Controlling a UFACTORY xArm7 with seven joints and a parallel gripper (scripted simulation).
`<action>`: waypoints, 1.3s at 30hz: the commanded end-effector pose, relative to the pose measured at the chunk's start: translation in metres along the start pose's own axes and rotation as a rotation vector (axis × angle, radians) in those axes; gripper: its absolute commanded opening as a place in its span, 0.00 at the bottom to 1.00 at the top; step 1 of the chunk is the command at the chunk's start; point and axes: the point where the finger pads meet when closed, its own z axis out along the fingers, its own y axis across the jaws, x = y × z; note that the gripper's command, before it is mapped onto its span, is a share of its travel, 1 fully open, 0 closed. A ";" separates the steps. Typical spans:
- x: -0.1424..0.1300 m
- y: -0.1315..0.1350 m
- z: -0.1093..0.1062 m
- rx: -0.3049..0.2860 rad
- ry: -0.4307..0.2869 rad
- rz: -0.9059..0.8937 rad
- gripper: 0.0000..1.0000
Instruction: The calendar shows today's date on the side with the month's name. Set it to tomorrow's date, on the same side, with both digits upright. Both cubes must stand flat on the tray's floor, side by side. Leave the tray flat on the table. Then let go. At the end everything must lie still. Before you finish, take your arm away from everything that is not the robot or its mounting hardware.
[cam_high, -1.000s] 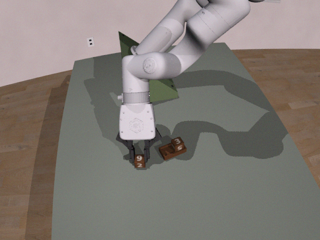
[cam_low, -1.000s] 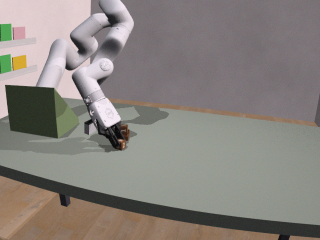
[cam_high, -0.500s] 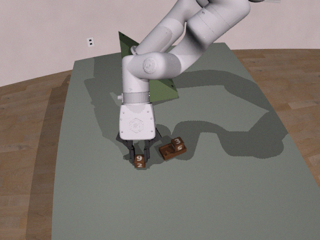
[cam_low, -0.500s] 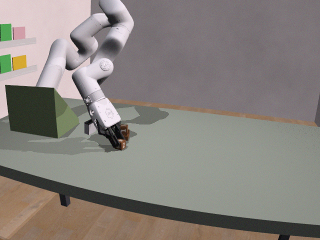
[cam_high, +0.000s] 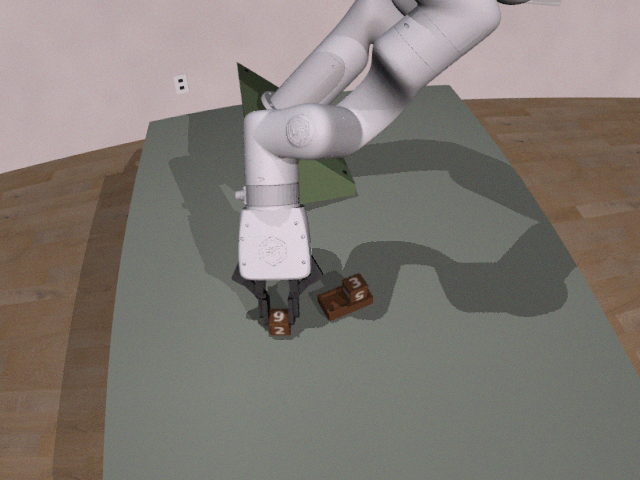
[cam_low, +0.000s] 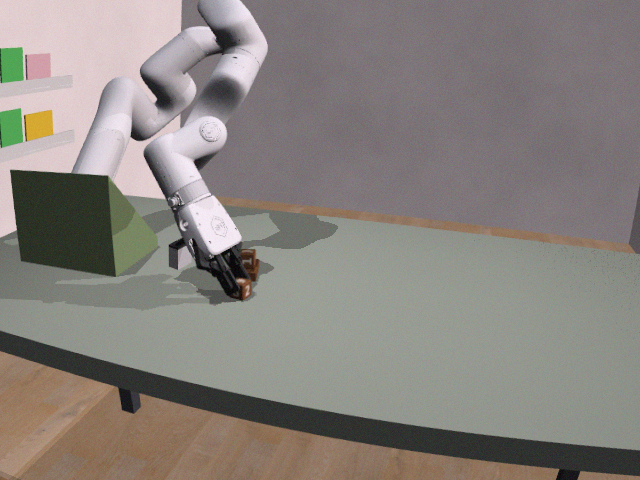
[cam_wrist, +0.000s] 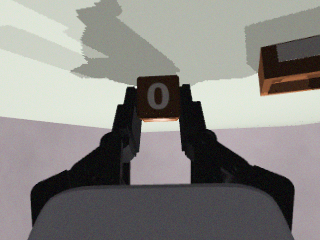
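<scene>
My end effector (cam_high: 279, 316) (cam_low: 237, 285) (cam_wrist: 159, 99) grips a brown, wood-look numbered cube (cam_high: 279, 323) (cam_low: 243, 289) (cam_wrist: 158, 98) outside the tray.
My black fingers are closed on its opposite sides, low at the grey-green counter (cam_high: 361, 392) (cam_low: 413, 335) (cam_wrist: 210, 40); whether it touches down I cannot tell. It shows 0 to my wrist view, 9 and 2 to the top view. Near it, apart, lies the brown rectangular tray (cam_high: 345, 310) (cam_low: 254, 272) (cam_wrist: 287, 84), carrying a second brown cube (cam_high: 355, 289) (cam_low: 248, 258) at one end, with 3 and 5 facing the top view. Farther off stands a large green wedge-shaped block (cam_high: 323, 180) (cam_low: 64, 222); beyond, a white socket (cam_high: 180, 84) sits on the pale wall (cam_high: 93, 51).
</scene>
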 end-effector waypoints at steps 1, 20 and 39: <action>-0.003 -0.001 -0.002 0.002 -0.003 0.000 0.27; -0.034 -0.001 -0.047 0.002 -0.003 0.000 0.27; -0.042 -0.001 -0.058 0.002 -0.003 0.000 0.27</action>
